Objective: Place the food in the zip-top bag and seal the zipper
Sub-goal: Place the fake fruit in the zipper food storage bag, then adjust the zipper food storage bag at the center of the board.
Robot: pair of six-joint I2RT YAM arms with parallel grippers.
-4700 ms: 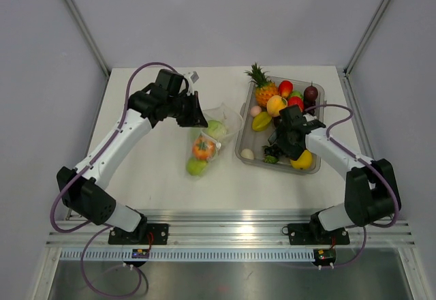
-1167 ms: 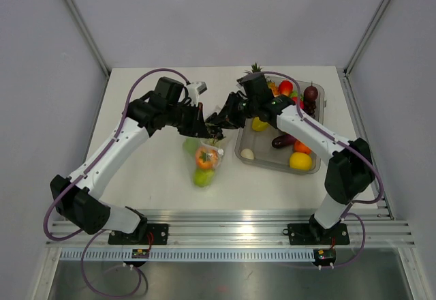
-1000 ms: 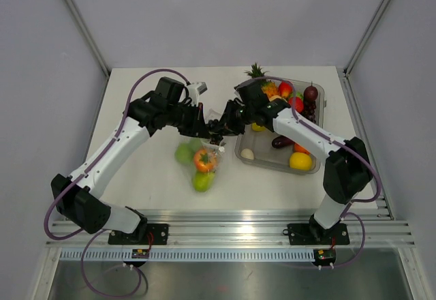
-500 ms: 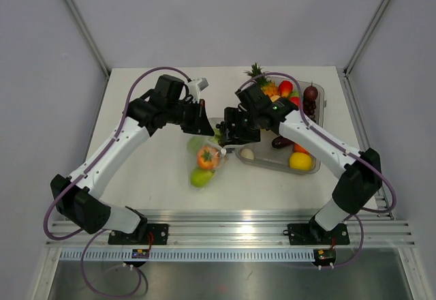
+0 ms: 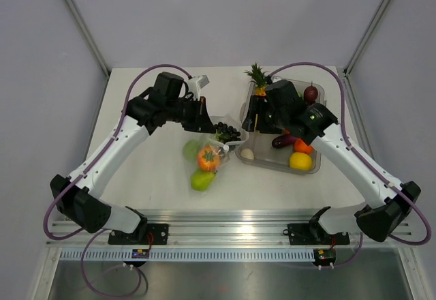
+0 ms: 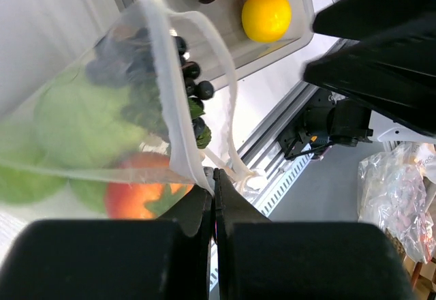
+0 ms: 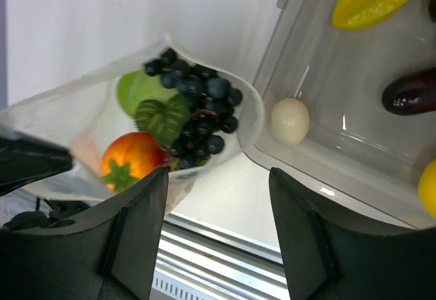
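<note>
The zip-top bag point(image 5: 206, 155) lies left of the tray with its mouth open toward the tray. It holds green pieces, an orange tomato-like piece point(image 5: 207, 157) and dark grapes point(image 5: 227, 133) at the mouth. My left gripper point(image 5: 206, 123) is shut on the bag's rim point(image 6: 204, 177), beside the zipper strip point(image 6: 165, 88). My right gripper point(image 5: 251, 121) is open and empty, above the tray's left edge. In the right wrist view the grapes point(image 7: 197, 109) sit inside the bag mouth, beyond my open fingers point(image 7: 133, 232).
The clear rigid tray point(image 5: 276, 166) on the right holds a pineapple point(image 5: 259, 82), a yellow apple point(image 5: 300, 160), an eggplant point(image 5: 283, 140), a white egg-like piece point(image 5: 247, 154) and other fruit. The table's front rail point(image 5: 225, 235) runs along the near edge.
My right gripper brought the grapes to the bag mouth, let them go and drew back right toward the tray. The grapes now lie in the bag. The left gripper still holds the rim.
</note>
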